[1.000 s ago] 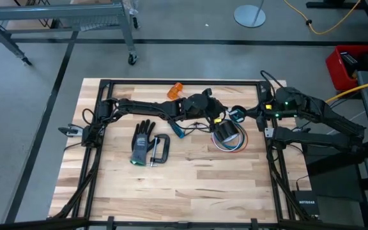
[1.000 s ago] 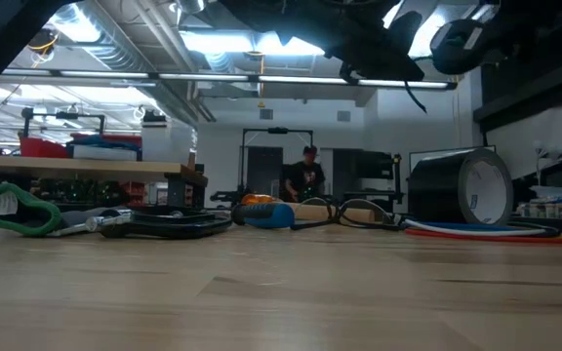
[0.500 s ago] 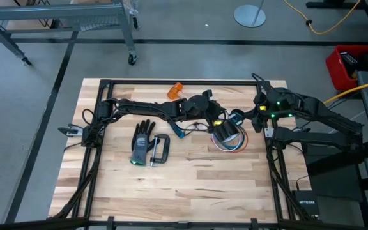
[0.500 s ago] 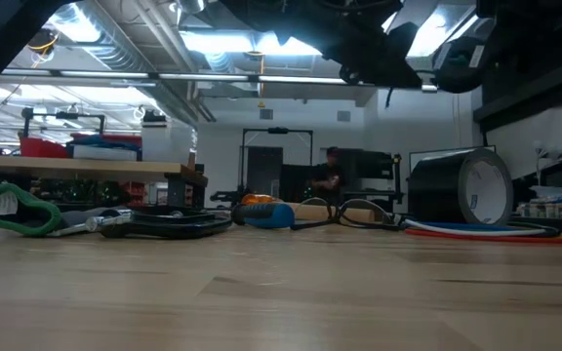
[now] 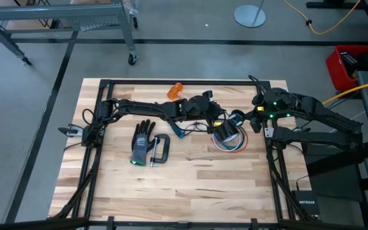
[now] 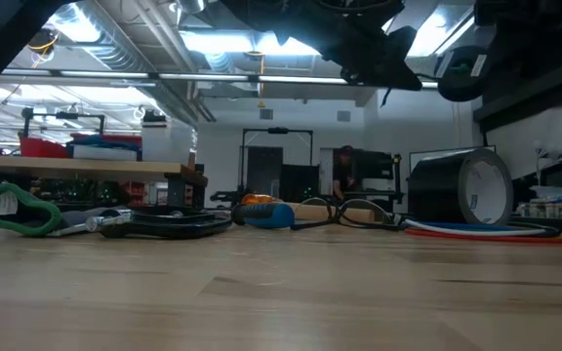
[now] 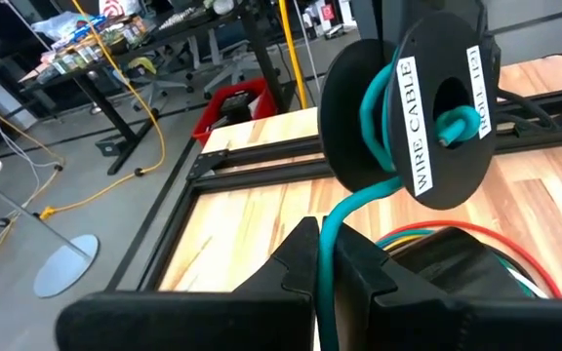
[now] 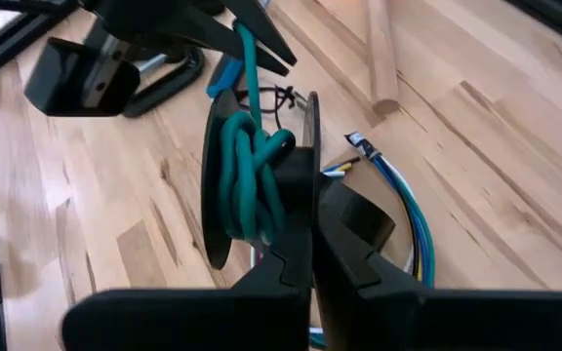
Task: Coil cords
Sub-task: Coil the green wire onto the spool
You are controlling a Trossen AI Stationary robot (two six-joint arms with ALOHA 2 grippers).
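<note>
High view: tape roll sits atop wire bundle; clamp beside glove.

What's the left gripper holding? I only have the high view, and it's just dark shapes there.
Observer: The left gripper is shut on a thin teal-green cord.
Operator: Where does the cord go?
Observer: Onto a black plastic spool labelled WIRE CABLE, with several turns wound on it.
Operator: What's holding the spool?
Observer: The right gripper is shut on its flange, holding it in the air, clear of the wooden table.
</note>
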